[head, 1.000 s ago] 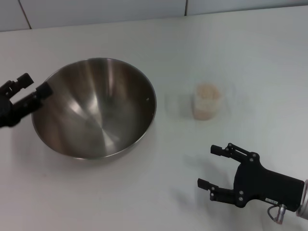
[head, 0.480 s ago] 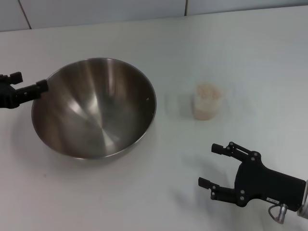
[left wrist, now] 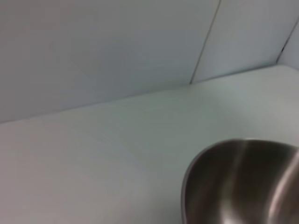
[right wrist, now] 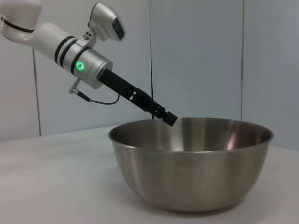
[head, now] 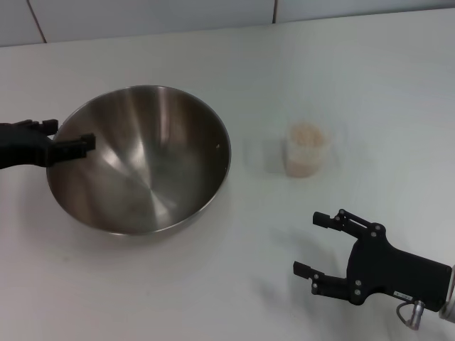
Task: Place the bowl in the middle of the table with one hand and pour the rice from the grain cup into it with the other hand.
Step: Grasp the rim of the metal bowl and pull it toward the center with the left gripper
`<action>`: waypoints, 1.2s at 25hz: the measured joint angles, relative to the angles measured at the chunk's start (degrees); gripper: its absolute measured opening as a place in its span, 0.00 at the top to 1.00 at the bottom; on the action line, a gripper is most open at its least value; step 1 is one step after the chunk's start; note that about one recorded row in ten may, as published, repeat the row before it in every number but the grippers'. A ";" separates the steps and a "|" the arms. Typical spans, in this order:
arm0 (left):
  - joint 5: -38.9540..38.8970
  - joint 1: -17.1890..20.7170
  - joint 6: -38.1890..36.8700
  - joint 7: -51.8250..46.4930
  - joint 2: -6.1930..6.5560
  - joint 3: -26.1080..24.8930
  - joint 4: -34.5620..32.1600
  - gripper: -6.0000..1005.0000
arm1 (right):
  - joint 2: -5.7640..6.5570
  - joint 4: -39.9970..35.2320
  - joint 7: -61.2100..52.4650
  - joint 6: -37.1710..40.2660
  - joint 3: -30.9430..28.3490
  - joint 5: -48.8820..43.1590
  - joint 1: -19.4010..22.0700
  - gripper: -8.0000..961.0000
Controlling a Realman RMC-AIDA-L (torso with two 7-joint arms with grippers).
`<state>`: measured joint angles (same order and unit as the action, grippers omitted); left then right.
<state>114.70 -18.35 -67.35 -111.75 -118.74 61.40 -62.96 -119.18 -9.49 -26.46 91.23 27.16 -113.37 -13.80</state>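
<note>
The left arm (right wrist: 56, 39) is silver-white with black bands, a green light and a thin black cable. Both grippers, left (head: 67, 138) and right (head: 323, 245), are black; the right shows small screws.

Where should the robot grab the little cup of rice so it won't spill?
Probably around the grain cup's side wall, about mid-height, coming in level from the near side where the right tool waits, open. The cup stands upright and open-topped with rice near the brim, so a top grip would hit the grains. The left tool is at the bowl's rim.
</note>
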 joint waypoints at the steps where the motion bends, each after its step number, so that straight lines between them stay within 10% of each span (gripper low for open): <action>1: 1.34 -1.04 0.49 -0.53 0.00 0.13 1.11 0.19 | 0.00 0.00 0.01 -0.05 0.00 0.00 0.00 0.12; 18: 5.94 -4.39 -0.46 -3.01 0.26 0.65 2.53 0.25 | 0.00 0.00 0.01 -0.33 0.00 0.00 -0.14 0.12; 30: 7.04 -5.76 -0.86 -4.60 0.32 0.53 2.57 0.76 | 0.00 0.00 0.01 -0.45 0.00 -0.04 0.01 0.12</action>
<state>121.74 -24.11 -68.20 -116.35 -118.42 61.93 -60.38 -119.18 -9.49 -26.45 90.79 27.16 -113.42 -13.79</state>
